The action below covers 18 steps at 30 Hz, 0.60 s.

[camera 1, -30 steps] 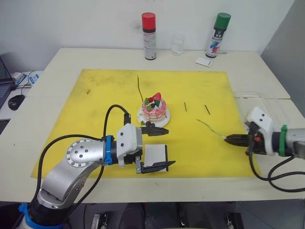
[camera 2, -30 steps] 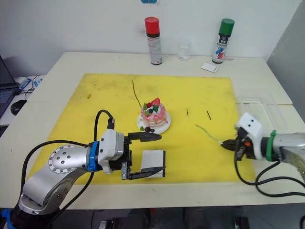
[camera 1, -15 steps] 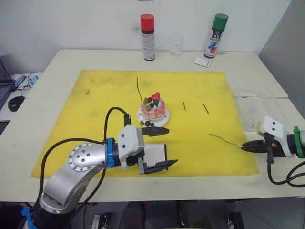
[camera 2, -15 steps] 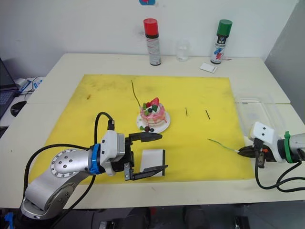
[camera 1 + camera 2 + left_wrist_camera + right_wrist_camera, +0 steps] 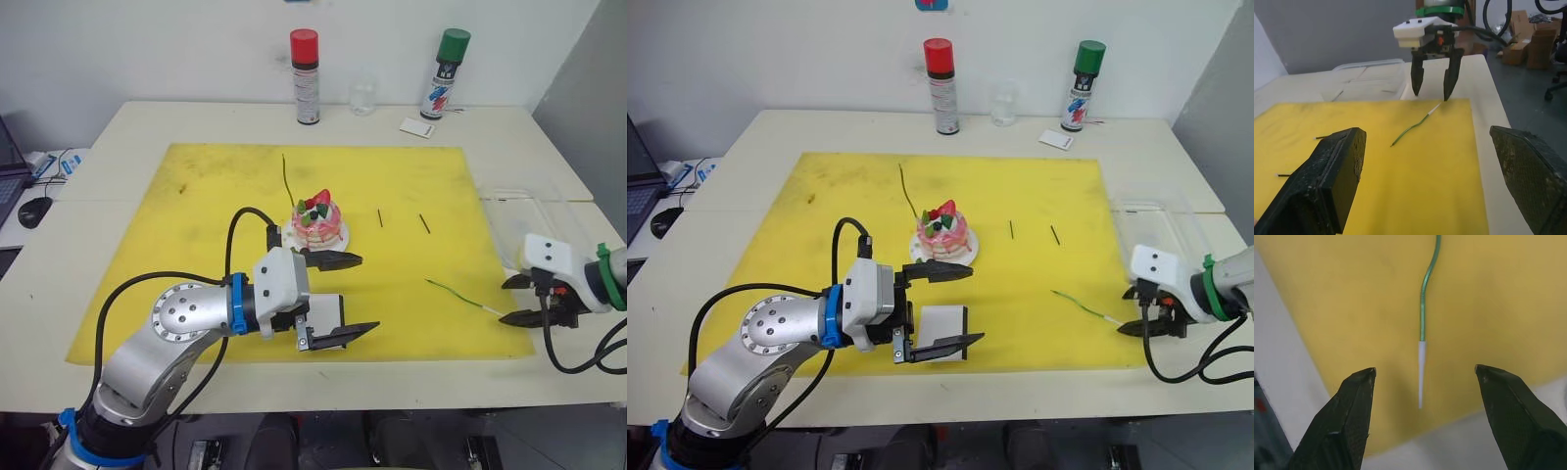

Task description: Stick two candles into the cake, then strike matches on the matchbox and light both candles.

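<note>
yellow matting (image 5: 196, 211) is covering most of the table, and everything for the job is sitting on it. largest of the moving parts, the left gripper (image 5: 348, 295) is hovering with its fingers spread wide over the matchbox (image 5: 319, 311), with the cake (image 5: 316, 220) just beyond it. the right gripper (image 5: 516, 300) is sitting at the mat's right edge with its fingers apart and nothing between them; the white tip of one candle (image 5: 460, 296) is lying just in front of the gap, flat on the mat. the other candle (image 5: 285, 176) is standing in the cake, and the two matches (image 5: 380, 217) are resting to the cake's right. the risk is looking plain: the candle is very thin and flat, so the closing fingers may be skating over it or flicking it off the mat edge, and a pinch on the tip alone may be bending or snapping it. the left fingers, so close to the cake, could be nudging its plate.
</note>
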Tool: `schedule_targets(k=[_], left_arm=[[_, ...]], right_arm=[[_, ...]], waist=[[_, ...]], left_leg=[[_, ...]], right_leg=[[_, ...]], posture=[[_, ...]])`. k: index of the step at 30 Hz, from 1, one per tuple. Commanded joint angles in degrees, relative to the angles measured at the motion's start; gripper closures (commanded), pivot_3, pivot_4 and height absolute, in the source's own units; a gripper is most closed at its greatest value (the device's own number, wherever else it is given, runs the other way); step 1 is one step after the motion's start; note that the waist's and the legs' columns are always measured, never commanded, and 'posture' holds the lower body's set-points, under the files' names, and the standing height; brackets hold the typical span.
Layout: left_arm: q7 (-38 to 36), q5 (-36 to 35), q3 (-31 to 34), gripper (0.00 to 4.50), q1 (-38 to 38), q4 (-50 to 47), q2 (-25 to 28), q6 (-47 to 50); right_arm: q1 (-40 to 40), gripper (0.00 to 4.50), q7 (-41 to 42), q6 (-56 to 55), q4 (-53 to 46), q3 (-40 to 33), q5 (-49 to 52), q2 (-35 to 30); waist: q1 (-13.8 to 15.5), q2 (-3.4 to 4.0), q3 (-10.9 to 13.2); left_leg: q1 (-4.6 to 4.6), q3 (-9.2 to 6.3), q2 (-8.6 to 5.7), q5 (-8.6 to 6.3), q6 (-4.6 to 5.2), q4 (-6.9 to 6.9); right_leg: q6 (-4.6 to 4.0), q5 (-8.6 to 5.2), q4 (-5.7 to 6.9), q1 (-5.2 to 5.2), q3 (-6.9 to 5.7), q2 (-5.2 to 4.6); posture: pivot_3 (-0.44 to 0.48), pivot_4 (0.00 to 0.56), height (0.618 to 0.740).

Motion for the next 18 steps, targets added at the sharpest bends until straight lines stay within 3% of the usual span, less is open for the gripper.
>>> schedule_targets(k=[1,8,18], left_arm=[[-0.34,1.83,-1.68,0.0,-0.76,-2.05,0.24,-1.21],[0.61,2.08,-2.37,0.0,-0.41,-2.7,-0.9,-0.81],[1.33,2.98,-2.51,0.0,0.36,-2.98,-1.69,-0.84]], right_arm=[[-0.96,1.09,0.01,1.43,0.6,1.21,-1.63,-0.13],[-6.69,1.09,-2.11,4.25,4.5,5.51,-5.26,4.48],[-10.84,1.09,-0.05,11.81,0.07,7.65,-4.39,5.01]], waist=[[0.02,0.0,0.0],[-0.38,0.01,0.0],[-0.46,0.02,0.0]], left_leg=[[0.01,0.0,0.0,0.0,0.0,0.0],[0.04,0.01,0.0,0.0,0.0,0.02],[0.02,0.0,0.0,0.0,0.01,0.01]], right_leg=[[0.0,0.0,0.0,0.0,0.0,0.0],[0.02,0.02,0.05,0.0,0.02,0.01],[0.03,0.02,0.04,-0.01,0.01,0.0]], posture=[[0.0,0.15,0.74],[0.0,0.15,0.74],[0.0,0.15,0.74]])
